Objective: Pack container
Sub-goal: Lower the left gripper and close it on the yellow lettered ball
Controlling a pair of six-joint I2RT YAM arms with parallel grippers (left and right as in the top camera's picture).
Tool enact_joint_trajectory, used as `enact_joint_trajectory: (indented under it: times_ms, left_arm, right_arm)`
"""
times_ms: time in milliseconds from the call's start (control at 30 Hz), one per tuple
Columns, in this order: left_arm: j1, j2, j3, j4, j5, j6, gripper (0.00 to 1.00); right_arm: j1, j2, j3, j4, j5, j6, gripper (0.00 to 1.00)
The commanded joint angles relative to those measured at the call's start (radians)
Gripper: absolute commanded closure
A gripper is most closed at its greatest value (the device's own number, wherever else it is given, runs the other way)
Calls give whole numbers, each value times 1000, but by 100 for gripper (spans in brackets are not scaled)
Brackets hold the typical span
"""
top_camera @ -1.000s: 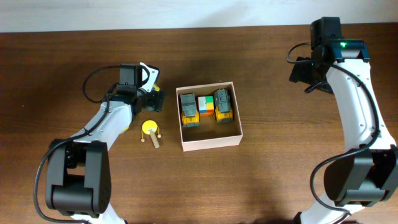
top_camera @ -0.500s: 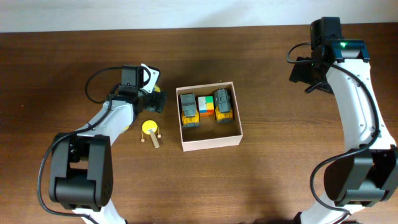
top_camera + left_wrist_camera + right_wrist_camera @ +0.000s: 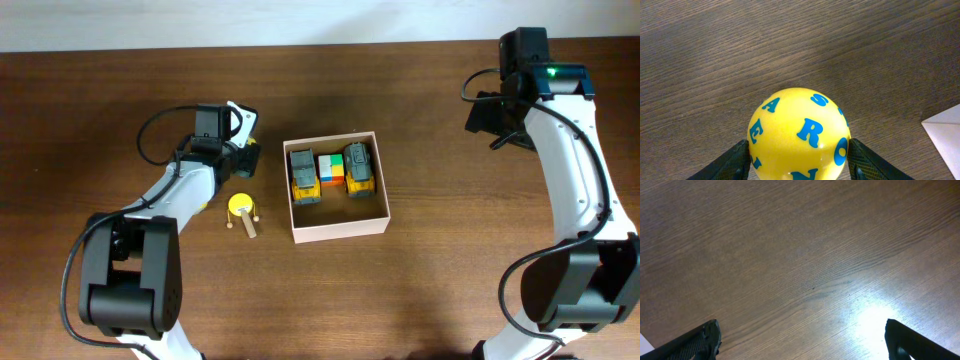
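Observation:
The container (image 3: 340, 229) is a shallow box with white walls and a tan inside, at the table's middle. It holds two yellow-and-grey toy trucks (image 3: 304, 176) (image 3: 359, 169) with a multicoloured cube (image 3: 331, 168) between them. My left gripper (image 3: 248, 160) is just left of the box. In the left wrist view it (image 3: 799, 162) is closing on a yellow ball with blue letters (image 3: 800, 130), both fingers touching its sides. A white corner of the box (image 3: 946, 131) shows to the right. My right gripper (image 3: 486, 116) (image 3: 802, 340) is open and empty, far right of the box.
A yellow toy with a wooden stick (image 3: 241, 210) lies on the brown wooden table (image 3: 420, 290), left of the box and just in front of my left gripper. The table's far edge meets a white wall.
My left gripper has shifted very slightly by the box's left wall, and the ball now shows less from above. The right arm has not moved.

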Motion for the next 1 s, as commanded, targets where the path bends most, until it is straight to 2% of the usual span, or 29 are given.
enact_joint_trajectory:
  times_ms: [0,600,967]
  left_arm:
    - [2,5,13,3,-3,1,41]
    - [1,-7,19,-2,-3,-4,47]
    - [2,-165,25,-29,-7,-11,48]
  right_arm:
    - [-1,5,-9,0,2,13,1]
    - [-1,5,-9,0,2,13,1]
    - [-1,5,-9,0,2,13,1]
